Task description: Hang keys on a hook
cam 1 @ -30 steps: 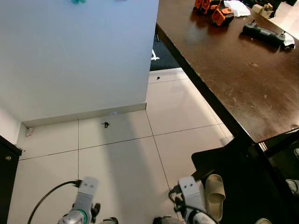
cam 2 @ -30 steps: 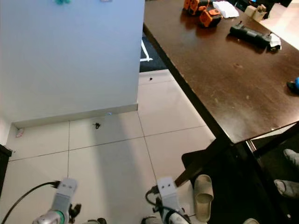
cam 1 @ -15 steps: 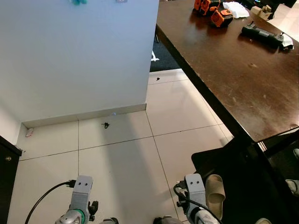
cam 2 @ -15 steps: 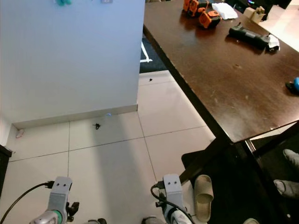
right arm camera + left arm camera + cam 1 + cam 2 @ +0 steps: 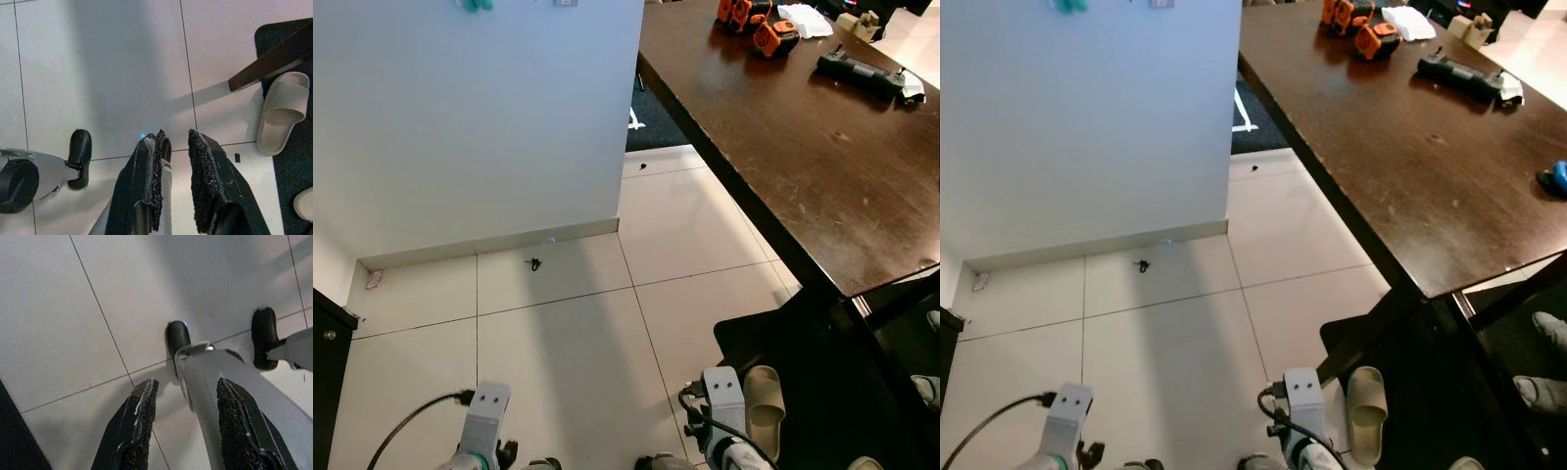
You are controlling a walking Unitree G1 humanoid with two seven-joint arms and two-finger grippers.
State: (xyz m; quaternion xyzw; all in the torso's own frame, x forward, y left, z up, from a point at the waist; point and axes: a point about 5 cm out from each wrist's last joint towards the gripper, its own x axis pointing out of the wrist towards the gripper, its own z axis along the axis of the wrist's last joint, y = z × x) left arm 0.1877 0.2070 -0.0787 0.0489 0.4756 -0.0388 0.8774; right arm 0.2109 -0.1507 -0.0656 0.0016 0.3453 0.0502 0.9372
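Keys (image 5: 535, 262): small dark object, too small to be sure, on the pale floor (image 5: 558, 343) just in front of the skirting of the white wall (image 5: 489, 117). They lie well ahead of both claws and touch neither.

Teal piece (image 5: 475, 4) high on the wall, cut by the frame edge. I cannot tell if it is the hook.

Left claw (image 5: 187, 384): fingers well apart, nothing between them, pointing down at tile and the robot's own foot.

Right claw (image 5: 176, 134): fingers a narrow gap apart, nothing held, over tile. A slipper (image 5: 281, 112) lies off to one side on a dark mat.

Both arms hang low at the bottom of the head views, the left wrist (image 5: 487, 409) and the right wrist (image 5: 722, 392).

Dark table (image 5: 803, 147) on my right.

Against half a second ago, the left wrist sits a little lower in frame and the right is much the same. The keys are on the same tile.
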